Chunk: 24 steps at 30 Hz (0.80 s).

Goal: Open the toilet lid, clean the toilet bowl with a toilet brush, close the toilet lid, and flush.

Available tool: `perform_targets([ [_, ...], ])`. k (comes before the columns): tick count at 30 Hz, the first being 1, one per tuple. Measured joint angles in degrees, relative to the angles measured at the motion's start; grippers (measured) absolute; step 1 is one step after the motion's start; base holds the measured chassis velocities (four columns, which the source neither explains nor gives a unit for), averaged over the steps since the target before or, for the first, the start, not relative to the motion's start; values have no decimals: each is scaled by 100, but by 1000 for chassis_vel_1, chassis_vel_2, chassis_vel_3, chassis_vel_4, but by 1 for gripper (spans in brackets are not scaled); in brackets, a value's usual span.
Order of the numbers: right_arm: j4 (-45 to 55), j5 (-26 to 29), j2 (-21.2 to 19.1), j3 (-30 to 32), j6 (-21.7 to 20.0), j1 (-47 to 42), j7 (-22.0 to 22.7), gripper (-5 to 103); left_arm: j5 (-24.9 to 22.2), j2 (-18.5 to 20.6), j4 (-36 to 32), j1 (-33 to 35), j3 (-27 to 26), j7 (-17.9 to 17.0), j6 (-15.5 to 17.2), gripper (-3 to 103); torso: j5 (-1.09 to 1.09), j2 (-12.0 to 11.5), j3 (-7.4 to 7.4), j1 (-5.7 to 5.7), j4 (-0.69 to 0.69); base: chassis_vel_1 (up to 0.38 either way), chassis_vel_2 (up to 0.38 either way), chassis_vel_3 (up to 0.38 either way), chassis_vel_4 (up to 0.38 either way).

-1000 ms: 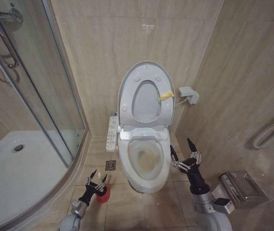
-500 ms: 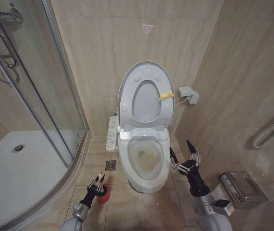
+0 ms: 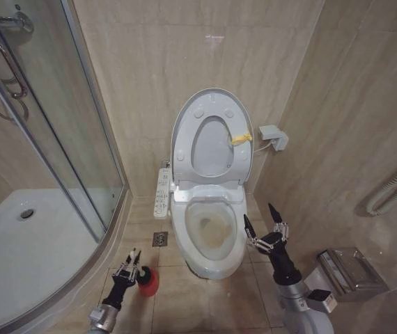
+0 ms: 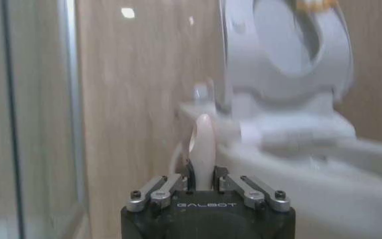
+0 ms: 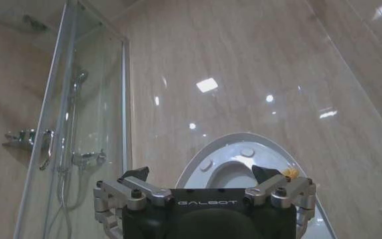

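Observation:
The toilet lid (image 3: 209,104) stands raised against the wall, the ring seat (image 3: 184,149) folded up against it and a yellow tag (image 3: 241,138) at its edge. Below it the toilet bowl (image 3: 209,233) lies open, yellowish inside. On the floor to the bowl's left, my left gripper (image 3: 130,266) hangs beside the red holder (image 3: 148,282). In the left wrist view this gripper (image 4: 203,175) is shut on the white stick handle of the toilet brush (image 4: 203,142); the bristle head is hidden. My right gripper (image 3: 262,224) stands open beside the bowl's right rim, and its wrist view (image 5: 201,173) looks up at the lid (image 5: 208,162).
A glass shower enclosure (image 3: 52,146) and a white shower tray (image 3: 24,250) take up the left. A control panel (image 3: 162,191) hangs at the toilet's left, with a floor drain (image 3: 159,239) below it. A metal box (image 3: 352,273) is mounted on the wall at the right.
My left gripper has shifted to the left, off the top of the red holder, which now shows more fully. The right gripper has barely moved.

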Motion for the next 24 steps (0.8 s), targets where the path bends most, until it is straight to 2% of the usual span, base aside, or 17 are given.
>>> perform_targets([
  [3, 42, 16, -4, 0, 9, -6, -15, 100, -9, 178, -1122, 484, -95, -446, 263, 21, -2, 0, 0, 0, -1, 0, 0, 0, 0],
  [4, 42, 16, -4, 0, 9, -6, -15, 100, -9, 178, -1122, 484, -95, -446, 263, 21, -2, 0, 0, 0, -1, 0, 0, 0, 0],
  [6, 79, 20, -6, 2, 11, -15, -18, 100, -48, 309, -1909, 858, -201, -767, 501, 21, 0, 0, 0, 0, 0, 0, 0, 0, 0],
  [7, 104, 22, -9, 0, 11, -22, -25, 100, -104, 405, -2596, 1162, -295, -1031, 729, 21, -2, 0, 0, 0, 2, 0, 0, 0, 0],
  [8, 104, 22, -9, 0, 11, -22, -25, 100, -104, 405, -2596, 1162, -295, -1031, 729, 21, -2, 0, 0, 0, 2, 0, 0, 0, 0],
  [9, 114, 22, -10, -2, 11, -23, -31, 100, -144, 462, -2926, 1314, -343, -1150, 841, 21, 0, 0, 0, 0, -1, 0, 0, 0, 0],
  [12, 136, 19, -12, -23, 12, -31, -48, 100, -420, 712, -4078, 1856, -556, -1509, 1362, 21, -1, 0, 0, 0, 2, 0, 0, 0, 0],
  [13, 136, 19, -12, -23, 12, -31, -48, 100, -420, 712, -4078, 1856, -556, -1509, 1362, 21, -1, 0, 0, 0, 2, 0, 0, 0, 0],
  [16, 161, 3, 0, -53, 11, -35, -51, 100, -828, 957, -4983, 2069, -703, -1574, 1679, 21, 1, 0, 0, 0, 1, 0, 0, 0, 0],
  [17, 161, 3, 0, -53, 11, -35, -51, 100, -828, 957, -4983, 2069, -703, -1574, 1679, 21, 1, 0, 0, 0, 1, 0, 0, 0, 0],
  [20, 169, -44, 51, -63, 10, -59, -52, 100, -1246, 1143, -5380, 1986, -672, -1373, 1704, 21, 2, 0, 0, 0, 0, 0, 0, 0, 0],
  [22, 170, -56, 65, -63, 10, -69, -52, 100, -1332, 1179, -5394, 1926, -629, -1303, 1686, 21, 1, 0, 0, 0, 0, 0, 0, 0, 0],
  [24, 167, -100, 116, -28, 14, -113, -52, 100, -1676, 1307, -5280, 1599, -361, -1045, 1572, 21, 1, 0, 0, 0, 0, 0, 0, 0, 0],
])
